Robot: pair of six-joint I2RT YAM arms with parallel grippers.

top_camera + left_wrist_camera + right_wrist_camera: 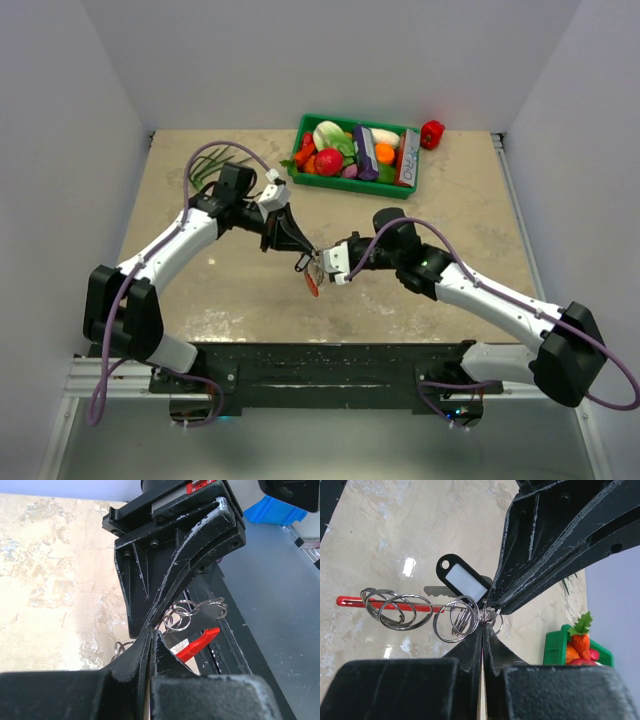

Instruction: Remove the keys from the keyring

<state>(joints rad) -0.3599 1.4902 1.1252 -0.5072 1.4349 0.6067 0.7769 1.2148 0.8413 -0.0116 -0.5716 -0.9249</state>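
Two grippers meet tip to tip over the middle of the table. The right gripper is closed to a hairline, its fingertips meeting on the cluster of small silvery rings that makes up the keyring. The left gripper, likewise pressed shut, pinches the same cluster from the opposite side, so the two sets of jaws nearly touch. Which loop each one pinches cannot be told. The bunch hangs between them, apart from the table. Outward from the grip, the chained rings run to a red tag. A black tag with a white label window sits above the rings, and the blade of one of the keys shows behind it; any others are hidden. No key is seen lying loose, so none appears to have been freed. Spreading a coil and sliding each key round and off is judged to lie wholly ahead. A green tray of toy produce stands well apart at the far side.
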